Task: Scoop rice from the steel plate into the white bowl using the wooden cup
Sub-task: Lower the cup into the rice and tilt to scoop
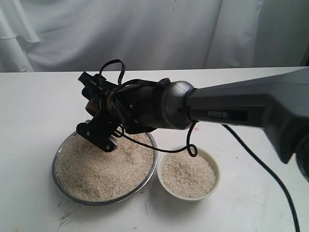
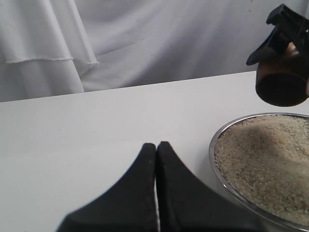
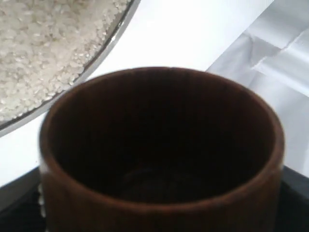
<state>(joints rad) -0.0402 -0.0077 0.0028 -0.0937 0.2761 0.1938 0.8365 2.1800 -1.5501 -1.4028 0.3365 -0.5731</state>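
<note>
Right jaws clamp the wooden cup (image 3: 159, 145), aloft near the steel plate (image 1: 53, 169) rim.

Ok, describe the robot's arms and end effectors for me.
The right arm is a dark grey tapered link marked PIPER, with a rounded joint, a black right end effector and looping black cables. The left end effector has black, tapering fingers.

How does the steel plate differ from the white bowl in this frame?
The steel plate is wide, shallow, shiny metal with a thin rim; the white bowl is smaller, deeper, cream-white with a thick rim. The plate sits left, the bowl right in the exterior view. Both are round and hold rice.
</note>
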